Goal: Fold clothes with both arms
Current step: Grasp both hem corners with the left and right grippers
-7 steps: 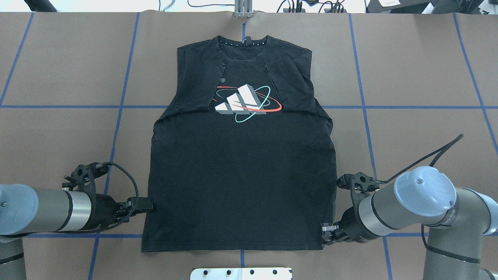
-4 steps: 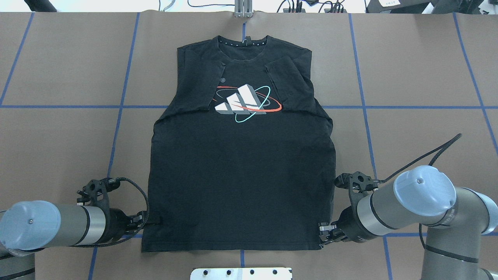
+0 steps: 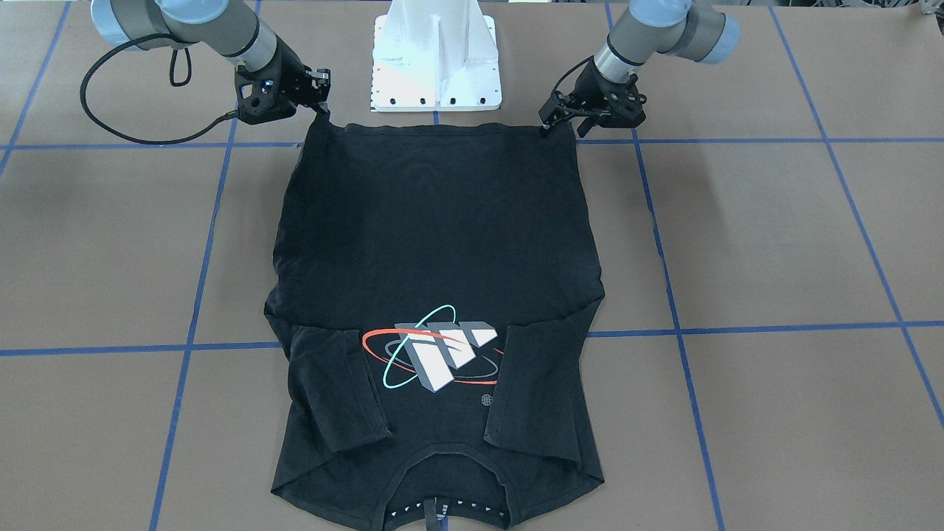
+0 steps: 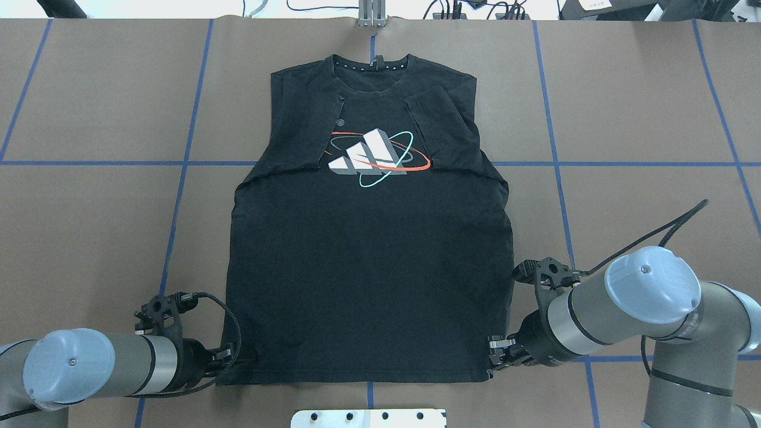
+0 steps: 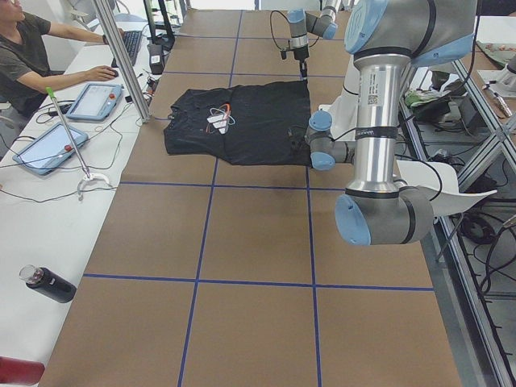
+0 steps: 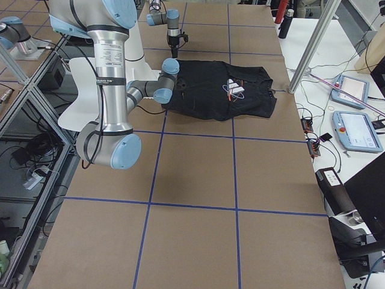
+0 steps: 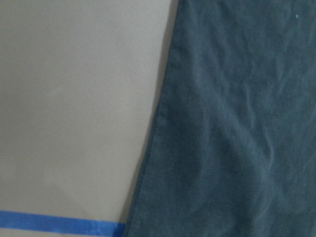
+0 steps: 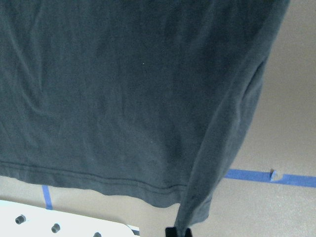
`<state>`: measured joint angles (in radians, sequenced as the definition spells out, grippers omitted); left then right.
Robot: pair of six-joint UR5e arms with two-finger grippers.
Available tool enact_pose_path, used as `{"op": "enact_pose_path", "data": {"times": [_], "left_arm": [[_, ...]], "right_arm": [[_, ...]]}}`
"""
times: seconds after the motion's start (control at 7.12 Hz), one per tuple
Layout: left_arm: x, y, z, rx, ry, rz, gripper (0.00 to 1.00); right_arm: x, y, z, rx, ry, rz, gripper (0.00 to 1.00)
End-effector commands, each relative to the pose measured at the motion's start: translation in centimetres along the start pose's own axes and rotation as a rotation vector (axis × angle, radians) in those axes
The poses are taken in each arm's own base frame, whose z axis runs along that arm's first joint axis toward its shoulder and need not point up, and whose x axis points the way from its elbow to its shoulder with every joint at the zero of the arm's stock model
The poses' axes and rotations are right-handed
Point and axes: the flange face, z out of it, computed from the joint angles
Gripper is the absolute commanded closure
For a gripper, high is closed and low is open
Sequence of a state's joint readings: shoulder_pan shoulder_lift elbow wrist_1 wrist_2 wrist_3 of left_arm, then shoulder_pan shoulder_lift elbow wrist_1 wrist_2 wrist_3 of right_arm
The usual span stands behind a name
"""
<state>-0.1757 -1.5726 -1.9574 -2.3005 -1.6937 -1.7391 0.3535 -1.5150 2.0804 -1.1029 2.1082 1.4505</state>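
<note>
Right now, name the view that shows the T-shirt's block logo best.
Overhead exterior: the block logo sits upright and sharp. Front-facing shows it upside down; both side views show it tiny; the wrist cameras catch only plain black T-shirt cloth.

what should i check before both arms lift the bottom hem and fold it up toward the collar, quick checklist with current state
1. Both sleeves folded in on the T-shirt: ok, they lie over the chest beside the logo.
2. Grip of the right gripper on its hem corner: ok, its wrist view shows the corner drawn up to a pinch.
3. Grip of the left gripper on the other corner: not yet; it sits open at the corner, but its wrist view shows only the side edge lying flat.
4. The hem straight between the two corners: ok.
5. Body of the shirt flat: ok, only light wrinkles.
</note>
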Motion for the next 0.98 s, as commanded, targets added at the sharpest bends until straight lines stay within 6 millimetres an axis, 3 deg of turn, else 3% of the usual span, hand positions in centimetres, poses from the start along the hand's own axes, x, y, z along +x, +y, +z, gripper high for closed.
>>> {"op": "enact_pose_path", "data": {"times": [0.0,0.28,0.7,0.84], "left_arm": [[-0.17,0.77,0.50,-0.011,-0.009,0.005,0.09],[-0.20,0.78,0.44,-0.011,-0.009,0.005,0.10],[0.13,0.91,0.14,-0.016,-0.010,0.005,0.71],[0.25,0.98,-0.01,-0.018,-0.013,0.005,0.87]], "right_arm": [[0.18,-0.66,-1.07,-0.014,-0.012,0.013,1.00],[0.17,-0.77,-1.28,-0.013,-0.015,0.014,1.00],[0.13,-0.74,-1.34,-0.013,-0.016,0.013,1.00],[0.21,-0.74,-1.33,-0.013,-0.015,0.014,1.00]]}}
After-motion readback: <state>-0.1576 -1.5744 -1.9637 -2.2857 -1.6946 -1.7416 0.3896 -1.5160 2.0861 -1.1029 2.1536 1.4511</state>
